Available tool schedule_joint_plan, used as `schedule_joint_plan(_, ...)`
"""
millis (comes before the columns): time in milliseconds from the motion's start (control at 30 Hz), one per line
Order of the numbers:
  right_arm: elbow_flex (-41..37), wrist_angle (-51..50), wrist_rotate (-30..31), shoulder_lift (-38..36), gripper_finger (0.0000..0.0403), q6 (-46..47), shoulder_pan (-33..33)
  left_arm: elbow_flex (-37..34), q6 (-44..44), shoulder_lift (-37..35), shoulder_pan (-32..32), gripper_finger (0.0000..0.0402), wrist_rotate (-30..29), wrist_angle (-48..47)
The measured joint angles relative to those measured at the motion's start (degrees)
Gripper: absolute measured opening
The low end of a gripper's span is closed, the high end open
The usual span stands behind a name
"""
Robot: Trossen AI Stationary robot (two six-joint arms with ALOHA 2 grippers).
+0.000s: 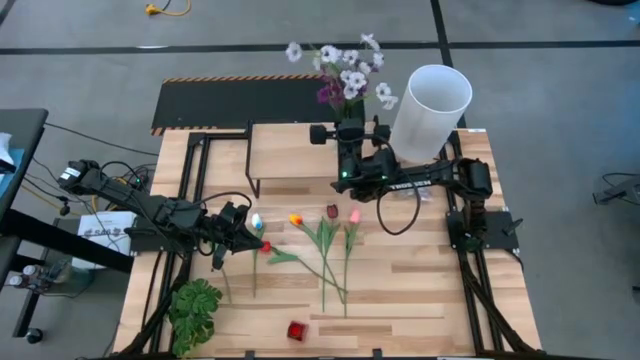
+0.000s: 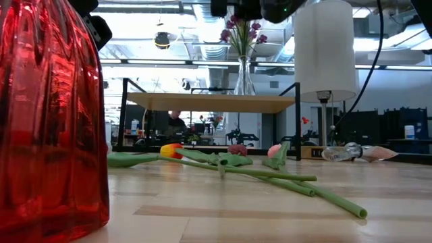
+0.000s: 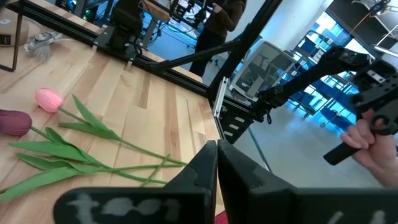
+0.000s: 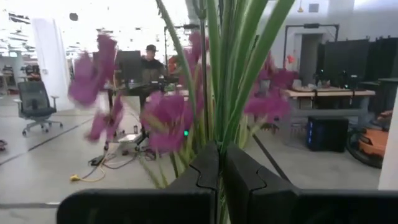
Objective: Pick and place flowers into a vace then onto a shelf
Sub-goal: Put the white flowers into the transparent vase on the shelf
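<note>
Shut right jaws [image 4: 219, 163] pinch the purple blossoms' stems [image 4: 214, 93] above them.

Wooden table [image 1: 420, 290] with loose tulips [image 1: 325, 245], shelf [image 1: 290, 150], red vase [image 1: 296, 330].

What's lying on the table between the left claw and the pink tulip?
In the high view, from the left claw toward the pink tulip: a white tulip, a red one, an orange one, then a maroon one.
</note>
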Motion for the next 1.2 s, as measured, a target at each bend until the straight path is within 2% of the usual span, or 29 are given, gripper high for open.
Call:
schedule_joint_plan(167, -0.9, 0.3, 4.8, 0.0, 0.0000, -0.8, -0.2, 0.0, 0.0, 0.0, 0.0, 0.0000, 0.0, 0.0)
schedule_joint_plan(467, -0.9, 0.3, 8.6, 0.0, 0.0007, -1.0, -0.3, 0.0, 0.1, 0.0, 0.0, 0.0000, 0.0, 0.0)
schedule_joint_plan(967, -0.9, 0.1, 8.6, 0.0, 0.0095, -1.1, 0.6, 0.0, -0.2, 0.0, 0.0, 0.0000, 1.1, 0.1)
schedule_joint_plan(1200, -0.9, 0.1, 9.8, 0.0, 0.0163, -1.1, 1.6, 0.0, -0.5, 0.0, 0.0, 0.0000, 1.1, 0.1)
